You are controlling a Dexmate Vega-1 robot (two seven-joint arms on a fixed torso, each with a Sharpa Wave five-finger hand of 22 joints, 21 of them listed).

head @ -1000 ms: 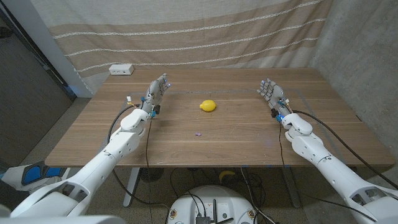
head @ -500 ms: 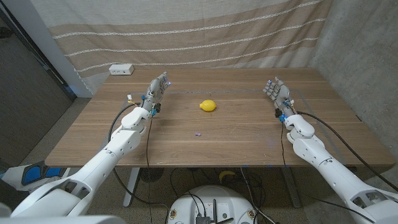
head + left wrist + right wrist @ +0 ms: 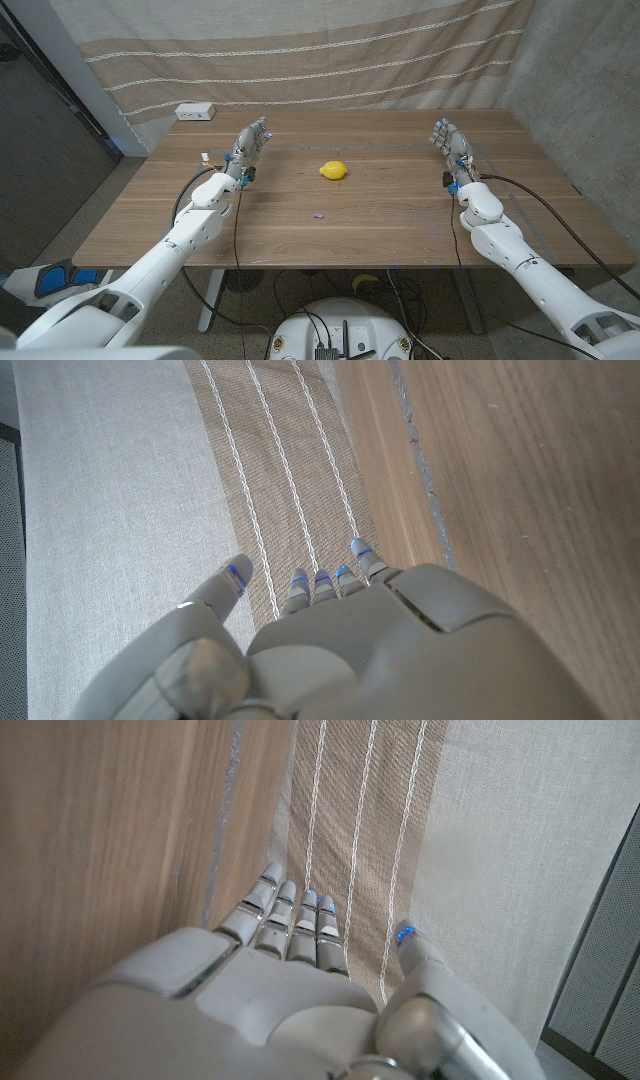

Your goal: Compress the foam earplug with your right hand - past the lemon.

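A smooth oval yellow lemon [image 3: 334, 171] sits mid-table on the wood-grain table [image 3: 380, 225]. A tiny purple earplug [image 3: 318, 214] lies nearer the robot, apart from it. The left hand [image 3: 250, 146] and right hand [image 3: 449, 145], both grey, stand with fingers extended, holding nothing.

White-shelled arms, black cables, grey hands with blue-tipped fingers [image 3: 304, 910].

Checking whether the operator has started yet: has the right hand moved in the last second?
Yes. The right hand has drifted outward toward the robot's right, away from the lemon, and now stands nearer the table's right edge.
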